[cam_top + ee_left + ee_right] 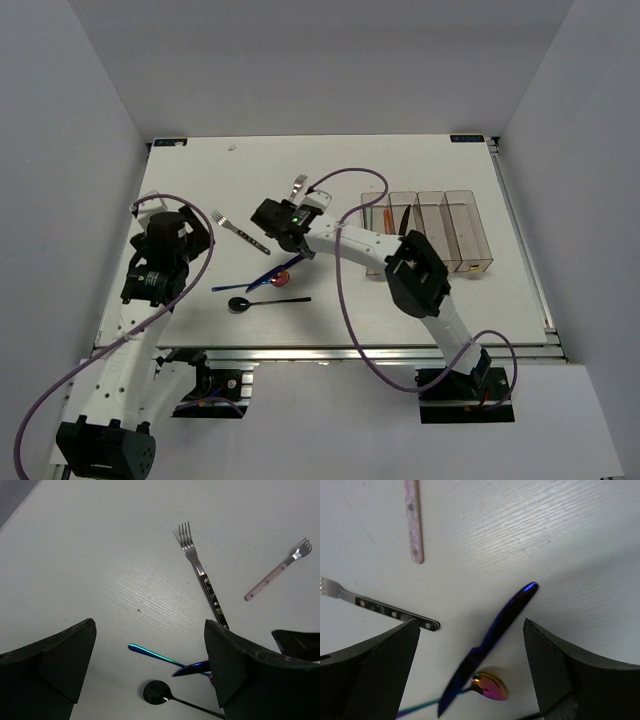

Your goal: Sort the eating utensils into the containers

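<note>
The blue-purple knife is lying flat on the desk, left of centre, directly beneath the right hand. That hand's fingers are standing wide apart and gripping nothing. The knife's blade end is crossing the thin stem of a shiny-bowled spoon, close beside the bowl. The containers are sitting in a row at the right side of the desk, well apart from the loose cutlery. Something orange and something dark are lying in the two left ones; what they are cannot be told.

Risks, as judged:
- The knife is thin and lying flush, so closing fingers may be slipping off it.
- The fingers may be pinching the spoon stem along with the blade and dragging both.
- A knife lifted at a tilt may be catching a container wall on release.

Surroundings:
- A dark-handled fork is lying just left of the knife.
- A pink-handled fork is lying on the far side.
- A black spoon is lying on the near side.
- The left hand is hovering over bare desk at the left, fingers apart and empty, near the dark-handled fork.
- Both hands are working close to the same cluster, so crowding is a concern.
</note>
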Available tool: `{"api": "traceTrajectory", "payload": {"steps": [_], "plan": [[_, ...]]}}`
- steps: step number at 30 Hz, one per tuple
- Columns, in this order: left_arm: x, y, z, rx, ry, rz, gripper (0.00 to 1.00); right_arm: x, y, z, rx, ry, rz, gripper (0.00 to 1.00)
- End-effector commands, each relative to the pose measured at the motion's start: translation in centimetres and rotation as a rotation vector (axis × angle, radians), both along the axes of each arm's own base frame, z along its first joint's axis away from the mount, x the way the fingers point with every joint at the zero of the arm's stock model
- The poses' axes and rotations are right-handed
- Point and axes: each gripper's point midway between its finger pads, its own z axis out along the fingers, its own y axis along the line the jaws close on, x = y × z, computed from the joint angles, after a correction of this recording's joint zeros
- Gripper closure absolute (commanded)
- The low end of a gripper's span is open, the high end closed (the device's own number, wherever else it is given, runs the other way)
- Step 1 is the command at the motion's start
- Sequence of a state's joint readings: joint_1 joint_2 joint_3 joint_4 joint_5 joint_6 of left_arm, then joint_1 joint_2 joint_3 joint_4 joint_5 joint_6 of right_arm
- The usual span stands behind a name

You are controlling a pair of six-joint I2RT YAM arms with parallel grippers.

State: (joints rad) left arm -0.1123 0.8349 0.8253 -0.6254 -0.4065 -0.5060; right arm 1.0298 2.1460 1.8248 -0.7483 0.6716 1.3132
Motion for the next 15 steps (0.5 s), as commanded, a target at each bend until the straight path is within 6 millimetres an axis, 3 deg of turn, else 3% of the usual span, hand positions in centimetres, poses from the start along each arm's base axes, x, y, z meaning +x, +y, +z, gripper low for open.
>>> {"api": "traceTrajectory", "payload": {"steps": [1, 4, 8, 15], "plan": [[-0.6, 0.6, 1.1, -0.001, -0.041, 0.030, 0.02, -0.5, -0.1, -1.0, -0.061, 0.006, -0.156, 0.12], [-0.8, 0.7, 1.5, -0.002, -0.060, 0.035, 0.02, 0.0, 1.1, -3.1, -0.061, 0.039, -0.155, 0.19], [-1.0, 0.8, 1.7, -0.001, -0.070, 0.046, 0.02, -0.9, 0.4, -5.3, -0.088, 0.079, -0.164, 0.28], [-1.2, 0.8, 2.1, -0.006, -0.091, 0.042, 0.02, -2.3, -0.7, -5.6, -0.152, 0.078, -0.185, 0.29]]}}
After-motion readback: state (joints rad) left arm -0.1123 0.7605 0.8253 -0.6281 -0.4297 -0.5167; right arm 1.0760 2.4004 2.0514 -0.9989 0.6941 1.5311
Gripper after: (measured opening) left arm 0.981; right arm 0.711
